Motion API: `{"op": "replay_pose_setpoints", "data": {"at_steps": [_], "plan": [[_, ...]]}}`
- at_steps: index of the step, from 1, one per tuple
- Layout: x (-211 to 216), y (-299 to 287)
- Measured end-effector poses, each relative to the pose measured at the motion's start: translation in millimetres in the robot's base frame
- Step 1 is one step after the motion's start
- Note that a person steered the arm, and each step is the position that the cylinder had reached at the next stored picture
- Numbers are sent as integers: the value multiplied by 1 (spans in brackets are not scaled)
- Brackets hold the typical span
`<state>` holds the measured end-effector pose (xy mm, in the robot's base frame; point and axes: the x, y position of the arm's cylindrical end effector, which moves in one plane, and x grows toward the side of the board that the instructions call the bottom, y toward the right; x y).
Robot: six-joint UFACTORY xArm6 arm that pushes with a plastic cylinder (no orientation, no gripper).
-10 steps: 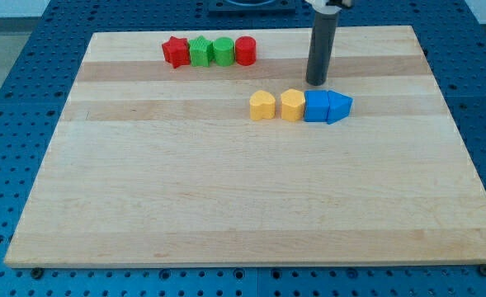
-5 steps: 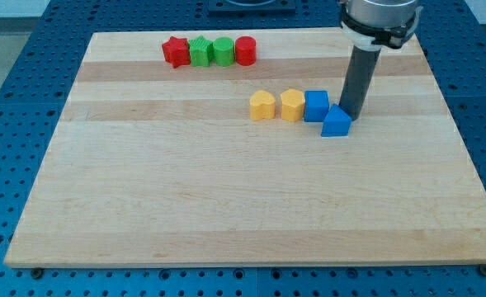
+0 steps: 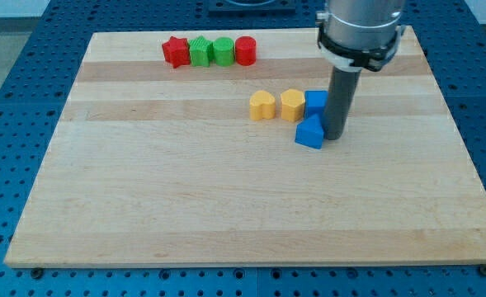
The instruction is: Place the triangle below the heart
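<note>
My tip (image 3: 336, 136) sits on the wooden board (image 3: 226, 198), pressed against the right-hand face of the small blue triangle block (image 3: 310, 132) — so the triangle lies to the view's left of the rod, and I'd judge the coming push has to run that way. There are no jaws here; the rod holds nothing, it only leans on the block. The triangle rests just below the blue square block (image 3: 315, 102). The yellow heart block (image 3: 262, 106) is further left, beyond the yellow hexagon-like block (image 3: 292, 105) — the spot beneath it is bare.
</note>
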<state>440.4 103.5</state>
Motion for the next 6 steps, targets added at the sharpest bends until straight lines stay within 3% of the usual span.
{"op": "replay_pose_setpoints", "data": {"at_steps": [4, 6], "plan": [[3, -66], [4, -56]]}}
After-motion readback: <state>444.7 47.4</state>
